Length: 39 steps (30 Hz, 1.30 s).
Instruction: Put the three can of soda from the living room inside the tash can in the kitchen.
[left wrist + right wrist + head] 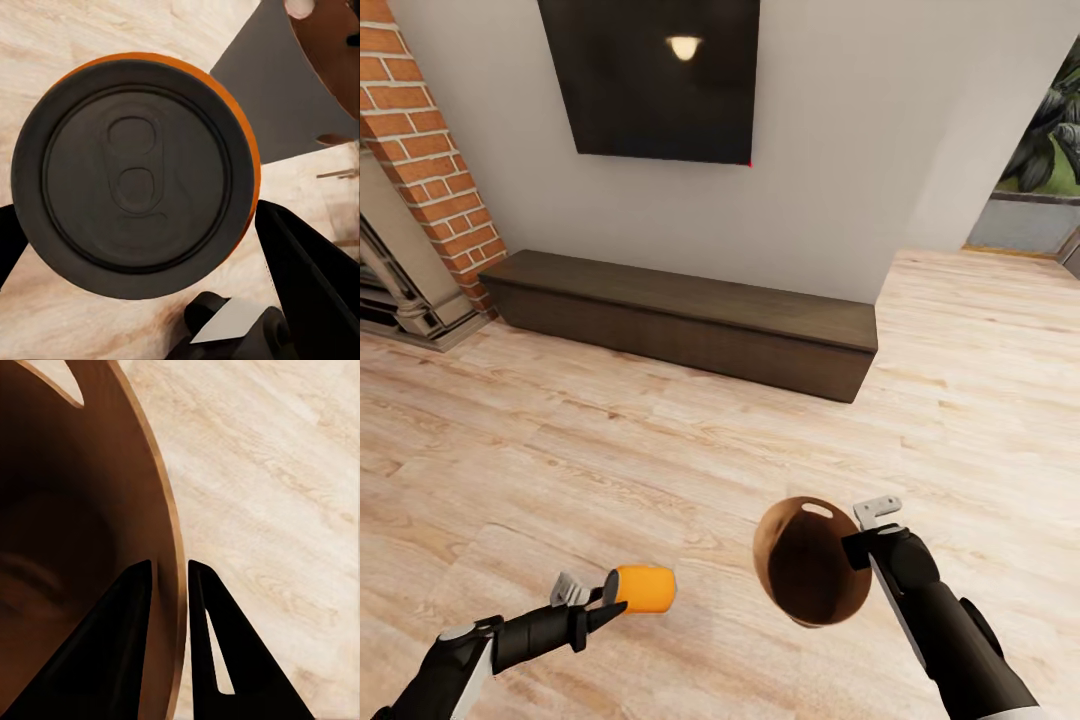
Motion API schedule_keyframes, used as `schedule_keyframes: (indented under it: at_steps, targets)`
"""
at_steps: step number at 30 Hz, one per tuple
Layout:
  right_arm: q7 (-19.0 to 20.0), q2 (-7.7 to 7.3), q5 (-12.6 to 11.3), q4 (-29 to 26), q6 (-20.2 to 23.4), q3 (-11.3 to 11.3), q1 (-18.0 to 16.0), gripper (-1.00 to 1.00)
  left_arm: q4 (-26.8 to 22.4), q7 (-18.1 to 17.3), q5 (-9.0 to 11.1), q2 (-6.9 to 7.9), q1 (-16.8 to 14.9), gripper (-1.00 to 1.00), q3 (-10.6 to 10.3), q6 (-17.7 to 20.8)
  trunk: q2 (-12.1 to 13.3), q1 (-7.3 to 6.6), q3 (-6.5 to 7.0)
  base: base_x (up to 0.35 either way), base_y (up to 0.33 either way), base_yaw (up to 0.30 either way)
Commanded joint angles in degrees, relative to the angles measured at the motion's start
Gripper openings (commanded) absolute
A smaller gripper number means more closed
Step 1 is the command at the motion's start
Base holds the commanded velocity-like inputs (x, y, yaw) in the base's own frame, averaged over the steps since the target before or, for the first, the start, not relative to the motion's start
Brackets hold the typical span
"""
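My left gripper [608, 592] is shut on an orange-red can of soda [643, 589], held sideways above the wood floor at the lower left of the head view. In the left wrist view the can's dark lid [135, 178] faces the camera between the black fingers [307, 270]. The tash can [810, 560], grey outside and dark brown inside, hangs tilted at lower right with its mouth toward the camera. My right gripper [857, 548] is shut on its rim. The right wrist view has one finger [112, 660] inside the wall [161, 510] and one outside.
A long dark low bench [690, 320] stands against the pale wall ahead, under a black panel [655, 75]. A brick fireplace [430, 170] is at the left. A glass door to greenery [1040, 170] is at the far right. Light plank floor [660, 450] spreads between.
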Motion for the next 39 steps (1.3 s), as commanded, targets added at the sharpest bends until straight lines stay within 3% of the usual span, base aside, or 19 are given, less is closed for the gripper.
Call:
schedule_keyframes:
  at_steps: [1,3,7,10,14,19,33,39]
  targets:
    - [0.28,0.01,-0.7,0.04,-0.02,0.01,-0.02,-1.0,-0.42,-0.54,-0.07,0.03,0.01,-1.0,0.01,-0.05,0.0,0.0,0.0,0.0,0.0,0.0]
    - [0.28,0.02,-0.69,0.21,-0.72,0.01,-0.02,-1.0,-2.06,-2.07,-0.01,0.1,0.01,-1.0,0.04,0.68,0.0,0.0,0.0,0.0,0.0,0.0]
    - [0.28,0.15,-0.69,1.73,-3.21,0.03,-0.02,-1.0,-6.45,-4.3,0.02,0.15,0.01,-1.0,0.08,7.45,0.0,0.0,0.0,0.0,0.0,0.0]
    - [0.28,0.26,-0.69,3.41,-3.85,0.06,-0.02,-1.0,-9.93,-5.03,0.07,0.15,0.01,-1.0,0.09,9.77,0.0,0.0,0.0,0.0,0.0,0.0]
    - [0.28,0.74,-0.69,4.29,-4.01,0.39,-0.02,-1.0,-11.11,-5.29,0.1,0.15,0.01,-1.0,0.06,10.67,0.0,0.0,0.0,0.0,0.0,0.0]
    - [0.28,1.04,-0.69,6.63,-5.73,2.78,-0.02,-1.0,-11.6,-5.44,0.14,0.15,0.01,-1.0,-0.07,12.47,0.0,0.0,0.0,0.0,0.0,0.0]
    - [0.28,1.22,-0.69,8.75,-6.34,3.24,-0.22,-1.0,-11.79,-8.03,0.2,0.06,0.01,-1.0,-0.27,12.82,0.0,0.0,0.0,0.0,0.0,0.0]
    - [0.28,1.49,-0.69,10.42,-6.48,3.26,-0.45,-1.0,-14.91,-8.32,0.2,-0.31,0.01,-1.0,-0.24,13.54,0.0,0.0,0.0,0.0,0.0,0.0]
